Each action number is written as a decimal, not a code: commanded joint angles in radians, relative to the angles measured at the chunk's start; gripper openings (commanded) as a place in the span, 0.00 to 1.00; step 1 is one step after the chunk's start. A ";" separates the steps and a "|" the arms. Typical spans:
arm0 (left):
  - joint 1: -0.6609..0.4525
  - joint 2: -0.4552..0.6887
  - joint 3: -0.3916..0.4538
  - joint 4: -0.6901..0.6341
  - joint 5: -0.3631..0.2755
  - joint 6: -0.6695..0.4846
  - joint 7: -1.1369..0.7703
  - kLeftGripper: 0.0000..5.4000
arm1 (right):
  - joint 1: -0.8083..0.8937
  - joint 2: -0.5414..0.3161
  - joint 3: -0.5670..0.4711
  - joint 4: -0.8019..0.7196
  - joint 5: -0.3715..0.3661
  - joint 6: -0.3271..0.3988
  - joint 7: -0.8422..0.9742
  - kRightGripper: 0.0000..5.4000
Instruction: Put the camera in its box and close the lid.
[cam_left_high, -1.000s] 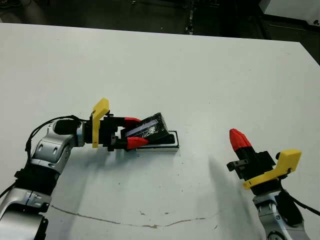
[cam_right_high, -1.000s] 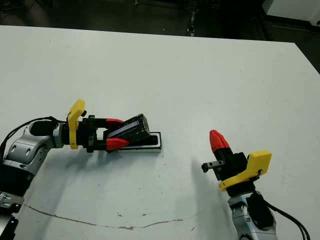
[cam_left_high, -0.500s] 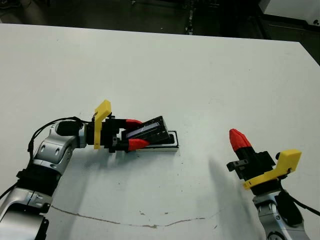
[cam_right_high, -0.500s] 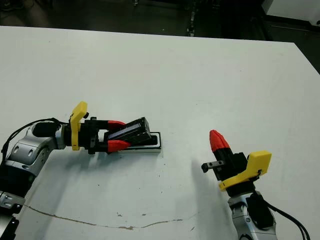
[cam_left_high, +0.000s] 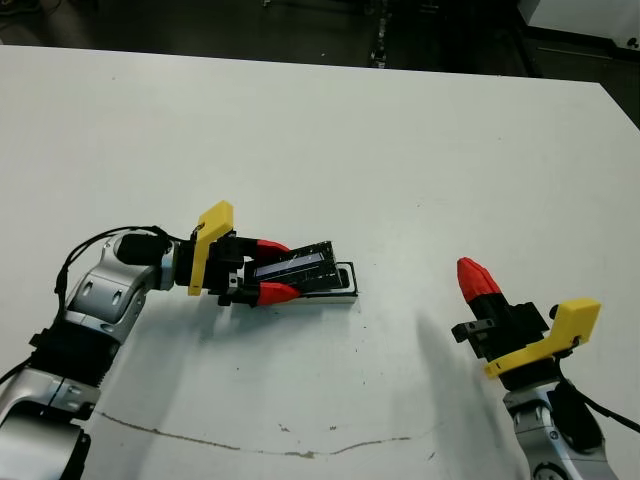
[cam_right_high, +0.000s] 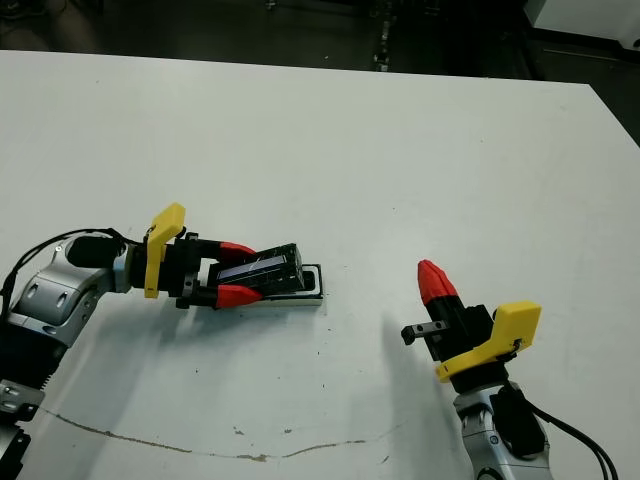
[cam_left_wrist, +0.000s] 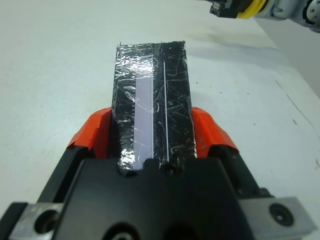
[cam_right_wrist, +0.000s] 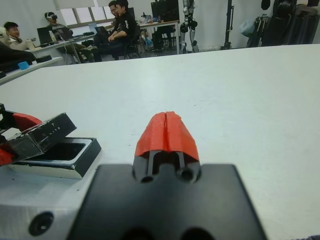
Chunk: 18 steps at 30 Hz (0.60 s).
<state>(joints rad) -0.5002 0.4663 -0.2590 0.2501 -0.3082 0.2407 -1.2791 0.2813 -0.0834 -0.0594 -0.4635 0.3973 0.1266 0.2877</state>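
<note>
My left gripper (cam_left_high: 279, 269) is shut on the lid (cam_left_high: 297, 268), a glossy black slab with a pale reflective strip (cam_left_wrist: 144, 100). The lid lies at a shallow tilt over the box (cam_left_high: 346, 285), covering most of it, with its far end slightly raised. In the right wrist view the box (cam_right_wrist: 57, 163) shows white walls, a black rim and a dark inside. I cannot make out the camera as a separate thing. My right gripper (cam_left_high: 473, 274) is shut and empty, held above the table well to the right of the box.
A thin dark line (cam_left_high: 250, 440) runs across the white table near its front. The table's far edge (cam_left_high: 300, 62) borders a dark floor. Beyond the table, people (cam_right_wrist: 120, 22) sit at desks.
The lid has turned to line up better with the box, still tilted over it, and my left gripper has moved slightly right and lower. The right arm has stayed put.
</note>
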 joint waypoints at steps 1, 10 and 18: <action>0.028 -0.031 -0.060 -0.011 0.001 0.024 -0.054 0.58 | 0.001 -0.004 -0.005 -0.001 -0.001 0.007 -0.013 0.00; 0.048 -0.055 -0.073 -0.006 0.019 0.005 -0.025 0.58 | 0.000 -0.008 -0.007 0.002 0.009 0.002 -0.008 0.00; 0.132 -0.064 -0.079 -0.122 0.108 0.018 0.180 0.58 | 0.006 -0.010 -0.009 -0.006 0.010 0.004 -0.009 0.00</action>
<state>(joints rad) -0.4244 0.4336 -0.2753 0.1443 -0.2327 0.2189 -1.1185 0.2807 -0.0837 -0.0588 -0.4643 0.4027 0.1265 0.2809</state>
